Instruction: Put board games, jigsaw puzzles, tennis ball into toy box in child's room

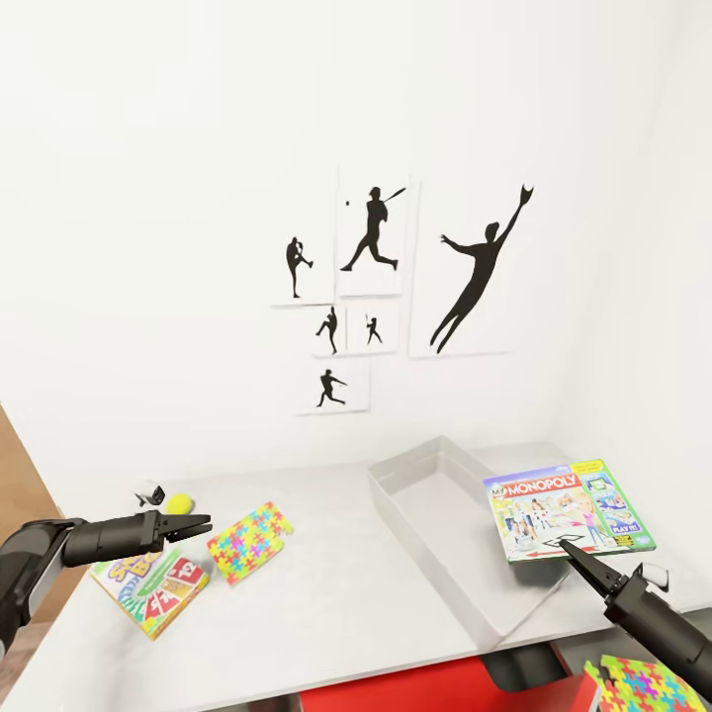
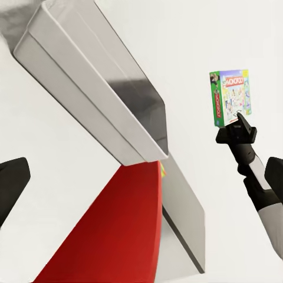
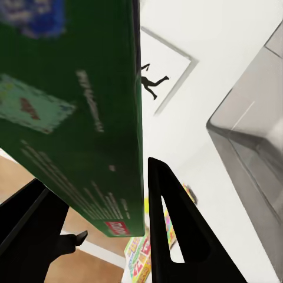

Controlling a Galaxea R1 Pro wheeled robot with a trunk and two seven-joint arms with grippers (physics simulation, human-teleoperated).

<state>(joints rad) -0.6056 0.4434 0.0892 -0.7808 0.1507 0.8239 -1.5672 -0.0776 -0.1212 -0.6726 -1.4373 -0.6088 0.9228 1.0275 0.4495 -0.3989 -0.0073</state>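
Toy box (image 1: 465, 534): lt-grey shallow bin, sloped sides, I see it lying diagonal at table (image 1: 326, 613) centre, nothing inside.
Monopoly board game (image 1: 569, 509): green-edged box, lifted and tilted, at 3 o'clock of bin, its near edge pinched in my right gripper (image 1: 578, 556).
Yellow-green/red board game (image 1: 150, 583): flat on table, 9 o'clock side.
Jigsaw puzzle (image 1: 249, 542): multicolour square, between that game & bin, lying flat.
Tennis ball (image 1: 180, 503): 10 o'clock of puzzle.
2nd puzzle (image 1: 643, 684): 5 o'clock, off table edge.

Glossy printed cardboard board game (image 1: 569, 506), smooth matt grey toy box (image 1: 435, 524) (plastic-looking), matt black right gripper (image 1: 578, 559).
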